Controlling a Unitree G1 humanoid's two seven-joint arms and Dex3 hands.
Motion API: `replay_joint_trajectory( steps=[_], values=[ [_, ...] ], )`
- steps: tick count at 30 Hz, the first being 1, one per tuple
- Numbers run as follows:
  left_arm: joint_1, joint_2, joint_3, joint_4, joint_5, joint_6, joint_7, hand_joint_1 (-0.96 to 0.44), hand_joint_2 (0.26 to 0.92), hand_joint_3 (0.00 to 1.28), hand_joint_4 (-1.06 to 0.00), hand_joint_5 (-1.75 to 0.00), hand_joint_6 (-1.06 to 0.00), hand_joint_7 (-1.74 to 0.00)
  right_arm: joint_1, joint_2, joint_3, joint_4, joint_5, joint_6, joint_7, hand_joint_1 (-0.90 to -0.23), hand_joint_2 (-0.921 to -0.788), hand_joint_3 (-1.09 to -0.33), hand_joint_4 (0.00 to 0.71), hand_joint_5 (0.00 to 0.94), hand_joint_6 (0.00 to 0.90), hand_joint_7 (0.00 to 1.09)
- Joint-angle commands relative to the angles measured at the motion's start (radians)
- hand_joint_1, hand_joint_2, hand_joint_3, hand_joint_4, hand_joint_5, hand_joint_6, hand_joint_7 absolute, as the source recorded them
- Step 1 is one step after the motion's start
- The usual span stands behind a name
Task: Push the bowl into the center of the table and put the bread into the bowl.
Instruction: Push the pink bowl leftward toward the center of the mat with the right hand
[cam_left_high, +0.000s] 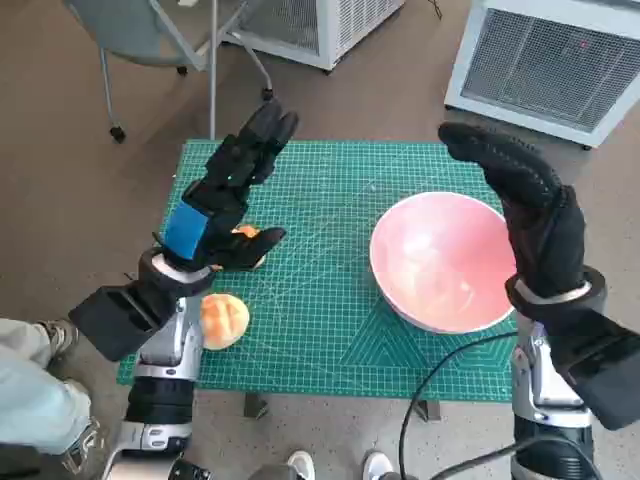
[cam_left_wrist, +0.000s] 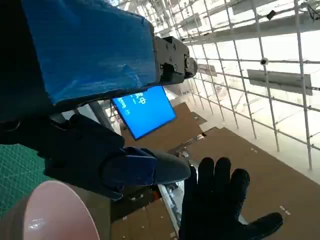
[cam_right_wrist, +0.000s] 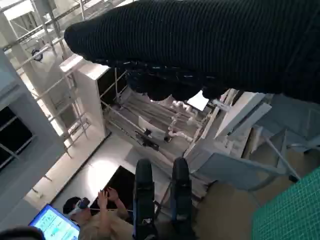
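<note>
Head view shows me both hands raised over the green cutting mat, neither holding anything. My left hand has its fingers stretched out and apart; my right hand, in the knitted glove, is flat and spread too, hovering over the far side of the pink bowl. The bowl sits just under and inward of my right hand, toward the mat's right side and not yet central. One piece of bread lies beside my left forearm, near the mat's front corner; another orange bit peeks out under my left palm, too hidden to name.

I think the main risk is the push: a high contact on the rim could tip the bowl instead of sliding it. Reaching back for the bread, my left forearm could also nudge it off the near edge.

Around the small table I see brown floor, a chair's legs, white grilled units and someone's shoes.
</note>
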Motion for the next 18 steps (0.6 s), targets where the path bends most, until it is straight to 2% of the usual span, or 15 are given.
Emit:
replay_joint_trajectory(
  steps=[1, 18],
  values=[
    [0.007, -0.007, -0.005, -0.003, 0.001, -0.016, 0.001, -0.65, 0.921, 0.36, -0.21, 0.00, -0.19, -0.11, 0.030, -0.008, 0.004, 0.008, -0.004, -0.007, 0.013, -0.628, -0.921, -0.731, 0.021, 0.003, -0.001, 0.32],
    [0.025, -0.015, -0.009, -0.013, 0.012, -0.027, 0.006, -0.63, 0.921, 0.39, -0.21, 0.00, -0.18, -0.12, 0.032, -0.018, 0.002, 0.031, -0.001, -0.032, 0.018, -0.630, -0.921, -0.740, 0.023, 0.002, -0.001, 0.31]
  ],
)
